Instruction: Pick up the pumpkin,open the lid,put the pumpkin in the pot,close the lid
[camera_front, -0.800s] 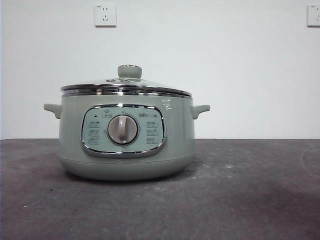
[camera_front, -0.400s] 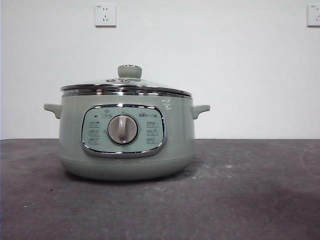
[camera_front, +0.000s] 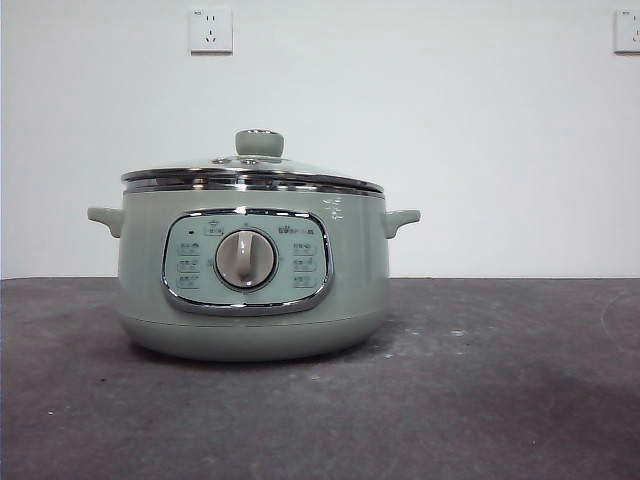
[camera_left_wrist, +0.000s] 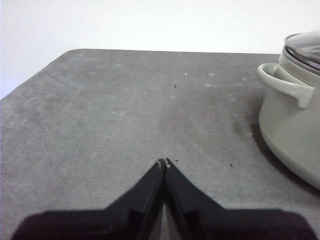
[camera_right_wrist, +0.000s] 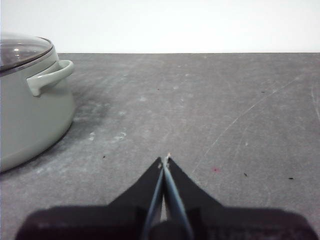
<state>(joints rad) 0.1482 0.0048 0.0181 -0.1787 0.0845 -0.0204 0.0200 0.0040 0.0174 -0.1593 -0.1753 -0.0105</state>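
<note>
my left gripper (camera_left_wrist: 164, 163): jaws pressed together tip to tip, nothing between them, hanging over bare grey table (camera_left_wrist: 100, 125)
my right gripper (camera_right_wrist: 165, 160): same deal, jaws closed on nothing, above the table on the other side of the pot
pot (camera_front: 253, 265): sits upright on the table, a bit left of middle in the front view, control panel (camera_front: 247, 261) and round dial (camera_front: 245, 259) facing straight at the front camera
pot's long axis: runs handle to handle, left-right across the front view, one small handle (camera_front: 105, 219) sticking out each side
lid (camera_front: 252, 172): on the pot, seated level, chrome rim all the way round, green knob (camera_front: 259, 143) pointing straight up
pumpkin: can't see it in any view
front view only: the panel, the dial, two wall sockets (camera_front: 211, 30) up on the white wall; neither arm shows here
left wrist view only: one handle (camera_left_wrist: 285, 82) seen side-on, plus the table's rounded far corner
right wrist view only: the opposite handle (camera_right_wrist: 50, 76), and long pale scratches (camera_right_wrist: 245, 117) across the tabletop
</note>
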